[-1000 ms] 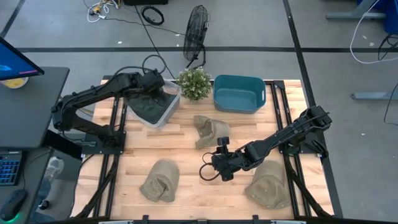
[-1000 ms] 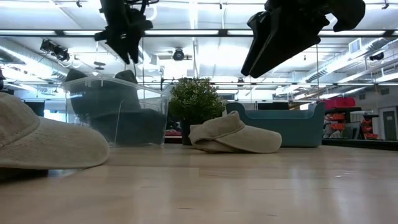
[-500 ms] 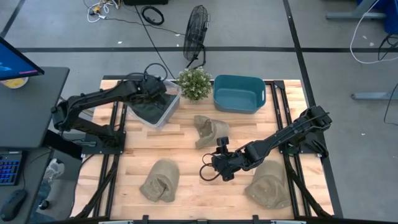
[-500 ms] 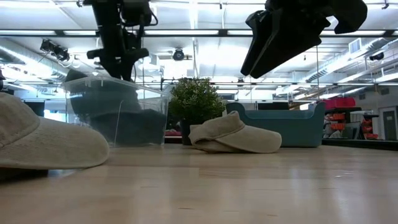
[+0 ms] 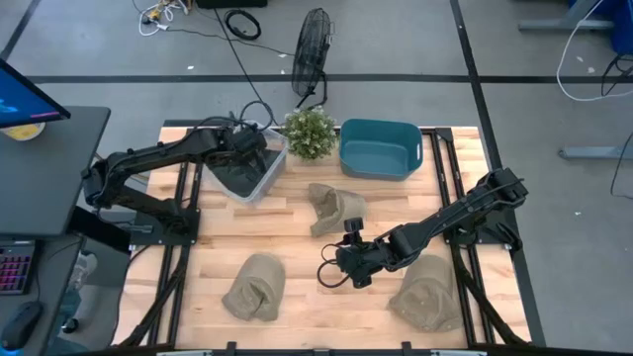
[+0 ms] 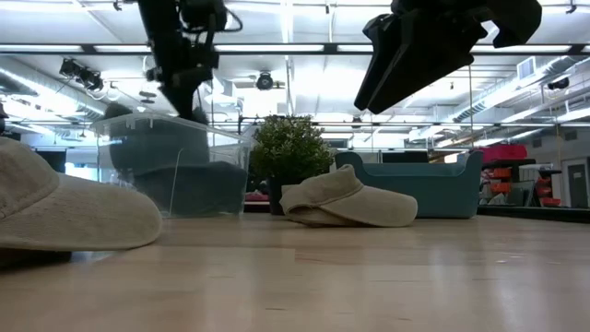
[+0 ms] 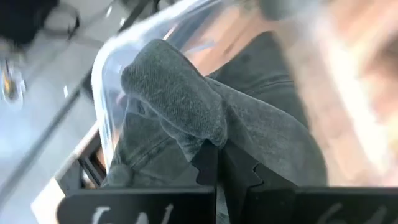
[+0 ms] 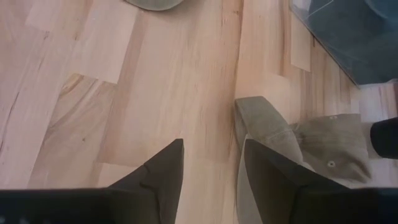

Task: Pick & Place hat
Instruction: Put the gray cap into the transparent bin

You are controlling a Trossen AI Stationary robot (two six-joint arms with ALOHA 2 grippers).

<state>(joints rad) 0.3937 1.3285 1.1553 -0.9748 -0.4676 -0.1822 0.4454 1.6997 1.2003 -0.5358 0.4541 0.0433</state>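
Note:
A dark grey hat point(image 7: 249, 124) lies in the clear bin point(image 5: 259, 180) at the table's far left. My left gripper point(image 5: 249, 148) reaches down into that bin and is shut on the hat. Three khaki hats rest on the wood: one mid-table point(image 5: 334, 208), one near left point(image 5: 255, 287), one near right point(image 5: 427, 292). My right gripper point(image 5: 343, 249) hovers open above the table's near middle, between the near hats; it touches nothing. In its wrist view the mid-table khaki hat point(image 8: 298, 143) lies just ahead of the fingers. My left gripper pinches a raised fold of the dark grey hat point(image 7: 208, 138) between its two fingertips. The fingers come from above, slanting down into the bin. The rest of the hat lies slack on the bin's floor.
A teal bin point(image 5: 380, 148) stands at the far edge, right of a small potted plant point(image 5: 310, 132). A fan point(image 5: 315, 44) and cables lie on the floor beyond the table. Bare wood shows between the hats at the near middle.
My left gripper has gone down into the clear bin, and has shut on the dark grey hat. My right gripper has kept still.

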